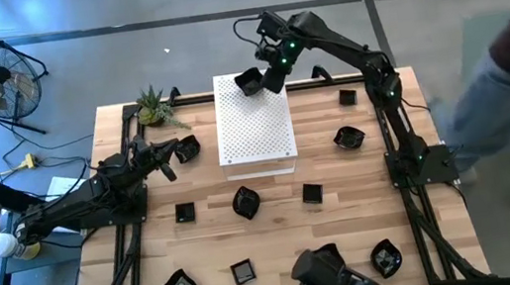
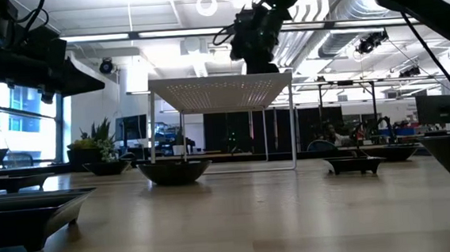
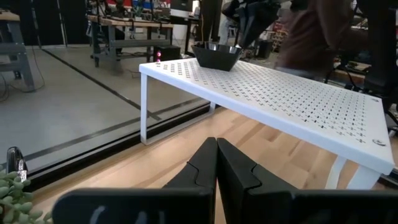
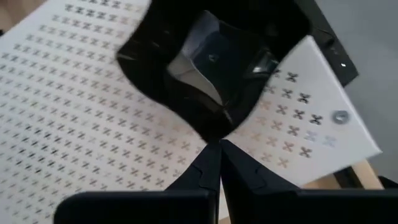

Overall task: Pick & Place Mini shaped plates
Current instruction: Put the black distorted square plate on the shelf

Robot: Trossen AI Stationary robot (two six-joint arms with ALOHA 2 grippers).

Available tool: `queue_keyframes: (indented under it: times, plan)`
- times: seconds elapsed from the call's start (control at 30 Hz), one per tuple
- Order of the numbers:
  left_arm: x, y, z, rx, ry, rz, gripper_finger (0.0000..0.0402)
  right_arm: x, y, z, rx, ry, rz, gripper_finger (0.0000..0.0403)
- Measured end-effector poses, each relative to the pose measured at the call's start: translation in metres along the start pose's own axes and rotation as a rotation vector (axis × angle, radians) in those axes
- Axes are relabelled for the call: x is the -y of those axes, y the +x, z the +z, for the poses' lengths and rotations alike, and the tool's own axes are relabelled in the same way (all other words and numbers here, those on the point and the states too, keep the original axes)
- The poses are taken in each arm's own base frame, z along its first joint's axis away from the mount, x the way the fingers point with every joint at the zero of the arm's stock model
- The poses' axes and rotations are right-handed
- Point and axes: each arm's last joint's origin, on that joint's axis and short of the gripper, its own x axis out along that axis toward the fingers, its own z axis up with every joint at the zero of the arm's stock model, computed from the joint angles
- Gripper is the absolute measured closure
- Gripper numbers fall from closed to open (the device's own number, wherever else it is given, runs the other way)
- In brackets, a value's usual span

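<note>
black and glossy, one mini shaped plate (image 1: 248,81) is pinched by its rim in the clenched right gripper (image 1: 266,81) at the middle of the far edge of the white perforated board (image 1: 257,142). the left gripper (image 1: 166,157), clenched on nothing, is kept near the table's (image 1: 349,239) left edge.

Both arms are matte black, jointed links with black cables looped alongside; the right arm (image 1: 363,57) shows small green lights, and each gripper ends in two dark angular fingers (image 3: 205,165)
</note>
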Motion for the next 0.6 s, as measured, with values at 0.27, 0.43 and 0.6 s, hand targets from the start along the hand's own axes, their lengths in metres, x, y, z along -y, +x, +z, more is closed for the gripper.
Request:
queue_keyframes:
  times: [0.27, 0.43, 0.6]
  plan:
    - [0.0, 0.0, 0.0, -0.001, 0.0, 0.002, 0.0401, 0.004, -0.001, 0.002, 0.028, 0.018, -0.028, 0.0399]
    - [0.0, 0.0, 0.0, -0.001, 0.001, 0.002, 0.0401, 0.007, -0.001, 0.005, 0.052, 0.043, -0.098, 0.0401]
    - [0.0, 0.0, 0.0, -0.002, 0.001, 0.002, 0.0401, 0.015, -0.001, 0.012, 0.128, 0.093, -0.169, 0.0399]
